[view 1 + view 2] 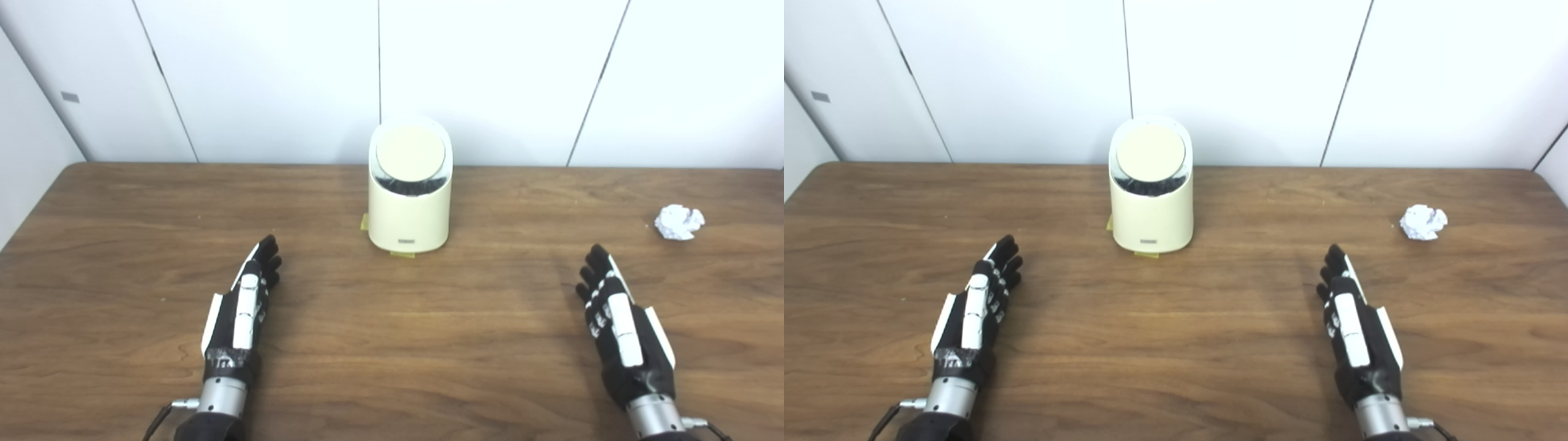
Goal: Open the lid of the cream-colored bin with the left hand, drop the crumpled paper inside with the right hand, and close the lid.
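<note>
The round cream-colored plastic bin (pixel 409 208) has a smooth, slightly glossy wall, and its flat round beige lid (pixel 410 154) looks more matt. It stands on the brown wooden table (pixel 392 343), which has a visible grain and a soft satin shine; to the right of the bin lies a white crumpled paper ball (pixel 678 222), rough and full of creases. Nearer than the bin, the left hand (pixel 244 312) and the right hand (pixel 618 321) show matt black and smooth white plastic parts, with shiny silver metal at the wrists.

Lidded bin (pixel 1151 208) stands mid-table; crumpled paper (pixel 1423 222) lies beyond the right hand (pixel 1353 324)
</note>
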